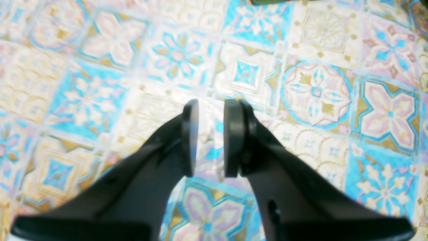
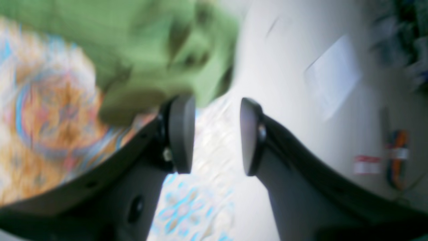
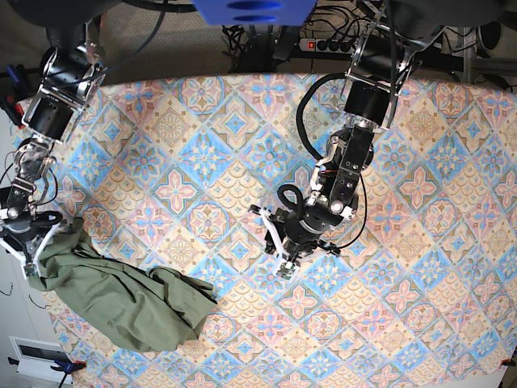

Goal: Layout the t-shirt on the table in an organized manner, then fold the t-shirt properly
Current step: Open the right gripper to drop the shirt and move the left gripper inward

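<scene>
**Shirt bunched at the table's edge**

Your olive-green cotton t-shirt lies crumpled on the blue, pink and cream tiled table. Your right gripper stands parted and empty beside it; your left gripper, narrowly parted, holds nothing.

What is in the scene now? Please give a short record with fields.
shirt: green t-shirt, crumpled, at the table's near left corner
table: patterned cloth, mostly bare
left gripper: open, empty, over bare cloth at mid-table
right gripper: open, nothing between the jaws, at the shirt's left edge
fold: not started
</scene>
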Robot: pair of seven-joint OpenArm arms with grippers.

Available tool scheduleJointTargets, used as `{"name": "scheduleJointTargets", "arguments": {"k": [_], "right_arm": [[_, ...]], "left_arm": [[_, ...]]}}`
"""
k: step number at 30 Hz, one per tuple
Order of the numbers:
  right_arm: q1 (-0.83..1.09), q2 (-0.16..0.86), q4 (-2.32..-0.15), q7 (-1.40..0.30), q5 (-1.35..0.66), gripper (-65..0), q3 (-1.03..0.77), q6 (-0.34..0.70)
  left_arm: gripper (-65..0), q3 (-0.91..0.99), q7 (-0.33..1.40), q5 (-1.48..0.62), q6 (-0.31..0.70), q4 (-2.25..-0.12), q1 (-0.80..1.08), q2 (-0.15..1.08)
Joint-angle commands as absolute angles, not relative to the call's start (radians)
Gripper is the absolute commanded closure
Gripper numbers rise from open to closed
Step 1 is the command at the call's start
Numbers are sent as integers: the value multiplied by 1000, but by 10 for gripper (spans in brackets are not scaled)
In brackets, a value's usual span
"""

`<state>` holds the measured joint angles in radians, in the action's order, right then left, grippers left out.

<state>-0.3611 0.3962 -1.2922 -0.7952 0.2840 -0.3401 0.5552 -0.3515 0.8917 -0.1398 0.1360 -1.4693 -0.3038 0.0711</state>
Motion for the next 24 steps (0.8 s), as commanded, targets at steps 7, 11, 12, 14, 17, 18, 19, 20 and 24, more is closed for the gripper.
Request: {"name": "scheduleJointTargets", "arguments": {"k": [7,11,12,14,17,18,19,20,24], "right_arm": [[-357,383,-1257,-762,156,-226,-340,550],[-366,384,-1107,-756,-36,-226,-363,549],[-383,384,-1072,-756,-93,-226,-384,549],[-418,384,-1023,-753,-163,-226,-423,549],[-424,383,-981,-751,-176,-227,-487,547],[-424,383,-974,-751,-176,-230,-518,547],[-424,383,-972,-751,-176,-242,-541,547],[-424,383,-967,-751,-177,-261,-564,547],[-427,358,-966,-753,-177,-324,-615,547]], "left_arm": [[-138,-351,863,-153,137,-1488,-331,64],[-138,-349,863,-153,137,-1489,-325,64],[-138,-349,863,-151,137,-1491,-318,65],[-138,-349,863,-153,137,-1491,-315,67],[-138,-349,863,-153,137,-1491,-306,67],[-138,-349,863,-153,137,-1491,-305,67],[-138,-349,863,-153,137,-1491,-303,67],[-138,-349,863,-153,137,-1491,-303,67],[-138,-349,863,-154,137,-1491,-302,67]]}}
